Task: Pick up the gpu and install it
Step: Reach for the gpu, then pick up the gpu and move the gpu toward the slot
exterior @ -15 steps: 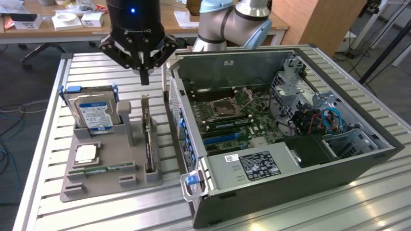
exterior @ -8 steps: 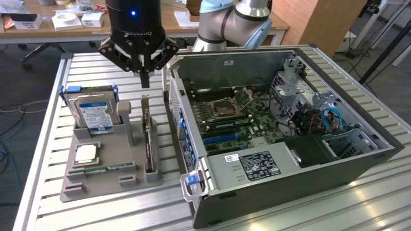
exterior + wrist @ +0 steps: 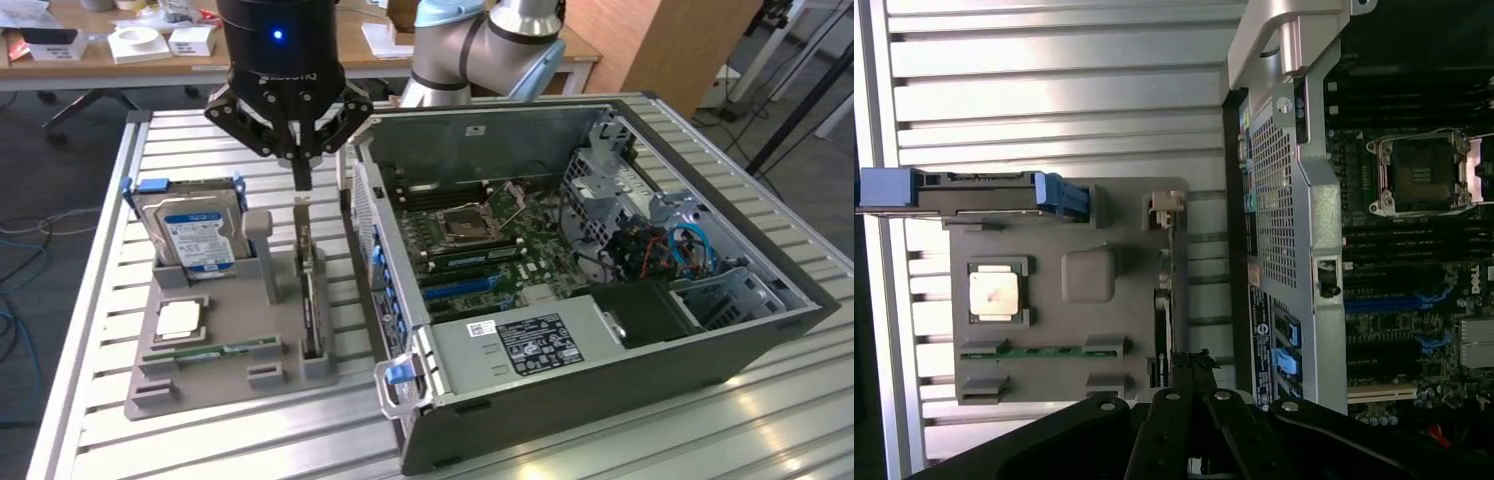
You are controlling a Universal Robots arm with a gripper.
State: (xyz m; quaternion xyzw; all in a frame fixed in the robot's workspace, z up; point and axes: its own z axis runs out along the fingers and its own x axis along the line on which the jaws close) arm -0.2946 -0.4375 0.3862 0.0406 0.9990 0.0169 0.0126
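Pincer (image 3: 303,188) | vertical, pointing down | above gpu (image 3: 311,300) | upright in tray (image 3: 238,308)

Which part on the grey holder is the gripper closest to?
The gpu, the thin dark card standing on edge nearest the case; the hard drive, processor and memory stick sit farther off.

Holder tray (image 3: 200,388) on slatted table (image 3: 80,300), at ext. view's left of open PC case (image 3: 747,335), just beside it. In tray: hard drive (image 3: 198,235) upright at far end, CPU (image 3: 180,320) nearer, memory stick (image 3: 214,350) in front of that. The gpu (image 3: 314,300) on edge in slot along tray side nearest case. The gripper (image 3: 304,188) directly above gpu's far end. In case: motherboard (image 3: 467,240) on floor, PSU (image 3: 527,340) at near end.
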